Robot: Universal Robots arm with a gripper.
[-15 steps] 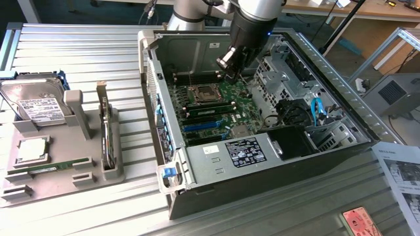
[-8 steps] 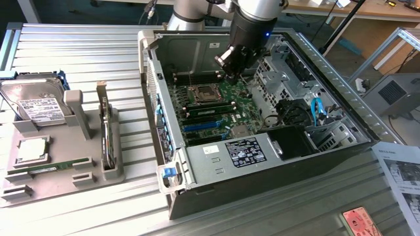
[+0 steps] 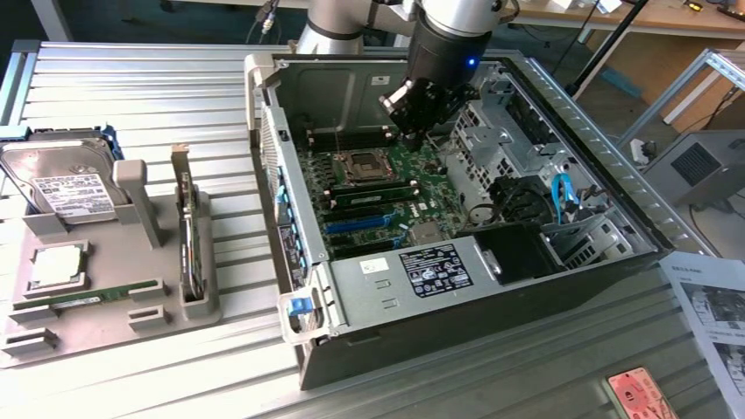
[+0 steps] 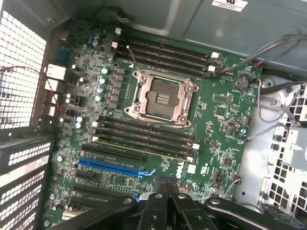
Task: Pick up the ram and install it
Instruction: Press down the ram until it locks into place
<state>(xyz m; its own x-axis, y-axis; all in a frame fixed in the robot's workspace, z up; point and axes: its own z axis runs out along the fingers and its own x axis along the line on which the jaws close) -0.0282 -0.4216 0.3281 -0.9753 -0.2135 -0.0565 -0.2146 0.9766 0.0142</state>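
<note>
claw (image 4: 168,188) closed over motherboard (image 4: 158,124), Dell logo

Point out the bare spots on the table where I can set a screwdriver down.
Free: the ribbed table top behind the grey holder tray, up to the computer case; also the strip in front of the case, near the paper sheet. Crowded: the tray itself and inside the case, where the shut gripper hangs.

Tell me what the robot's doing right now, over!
Gripper shut, empty, above the motherboard. One ram seated by the socket; spare ram on the tray. Nothing in the way. Over.
</note>
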